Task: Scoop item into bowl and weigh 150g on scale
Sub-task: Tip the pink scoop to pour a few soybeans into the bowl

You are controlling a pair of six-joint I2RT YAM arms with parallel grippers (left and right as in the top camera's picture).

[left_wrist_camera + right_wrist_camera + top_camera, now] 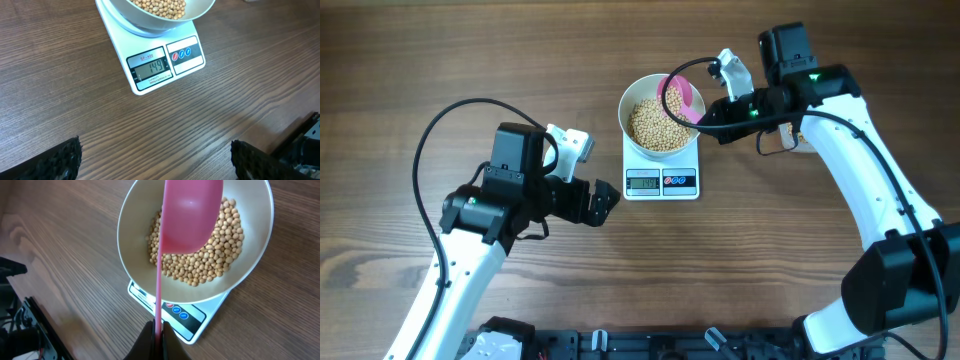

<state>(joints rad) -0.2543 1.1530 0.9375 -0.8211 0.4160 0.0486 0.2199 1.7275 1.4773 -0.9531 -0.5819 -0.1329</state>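
Note:
A white bowl [660, 112] holding tan beans [658, 124] stands on the white scale [661, 178]; the scale's display [150, 70] reads 149. My right gripper [712, 113] is shut on the handle of a pink scoop [684, 98], whose empty cup [192, 210] hangs tilted over the bowl [200, 240] and its beans [210, 260]. The right gripper's fingertips [157, 335] pinch the thin handle. My left gripper [605, 200] is open, raised over the table left of the scale [160, 60], with nothing between its fingers [62, 160].
Bare wooden tabletop [430, 60] surrounds the scale on all sides. The right arm [865, 180] runs down the right side. Black hardware lines the front edge [620, 345].

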